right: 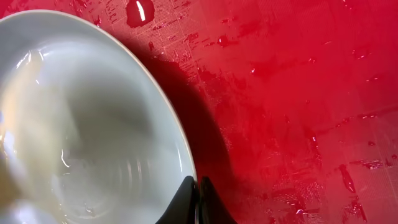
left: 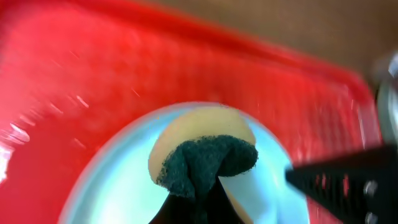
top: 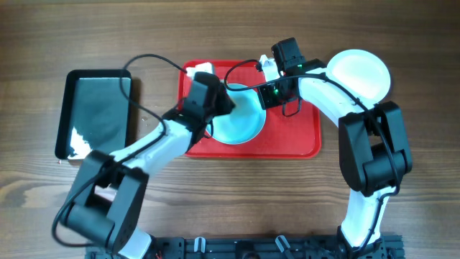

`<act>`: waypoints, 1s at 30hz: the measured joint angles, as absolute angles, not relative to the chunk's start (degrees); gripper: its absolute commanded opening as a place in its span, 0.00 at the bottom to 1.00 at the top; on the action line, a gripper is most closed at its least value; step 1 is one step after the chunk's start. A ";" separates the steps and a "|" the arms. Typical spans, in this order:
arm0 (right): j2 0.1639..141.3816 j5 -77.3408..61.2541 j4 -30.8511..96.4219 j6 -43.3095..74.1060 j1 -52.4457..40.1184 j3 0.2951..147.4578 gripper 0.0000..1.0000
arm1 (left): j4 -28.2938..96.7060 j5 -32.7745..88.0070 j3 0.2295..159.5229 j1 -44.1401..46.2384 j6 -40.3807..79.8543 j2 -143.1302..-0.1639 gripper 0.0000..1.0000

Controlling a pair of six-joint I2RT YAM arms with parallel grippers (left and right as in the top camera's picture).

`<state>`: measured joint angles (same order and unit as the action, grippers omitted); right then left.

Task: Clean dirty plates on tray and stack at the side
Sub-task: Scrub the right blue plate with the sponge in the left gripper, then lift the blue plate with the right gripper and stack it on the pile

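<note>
An aqua-blue plate (top: 241, 122) lies on the red tray (top: 302, 140). My left gripper (top: 218, 101) is shut on a yellow sponge with a dark green scrub face (left: 205, 134) and holds it in the air above the plate; the fingers (left: 199, 199) are mostly hidden behind the sponge. My right gripper (top: 267, 93) is shut on the plate's right rim; its fingertips (right: 198, 190) pinch the edge of the wet, pale plate (right: 81, 124). A white plate (top: 358, 74) sits on the table to the right of the tray. A third plate is not visible.
A smaller black tray (top: 97, 108) with white specks at its near-left corner lies on the table to the left. The red tray floor (right: 298, 106) is wet with droplets. The right gripper's black body shows in the left wrist view (left: 348, 180).
</note>
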<state>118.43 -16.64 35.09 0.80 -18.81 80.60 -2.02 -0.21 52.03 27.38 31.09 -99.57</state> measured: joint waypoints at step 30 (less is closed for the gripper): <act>111.79 24.58 39.81 -8.25 -40.62 86.41 0.04 | 19.75 -27.75 51.68 1.08 32.03 -76.84 0.04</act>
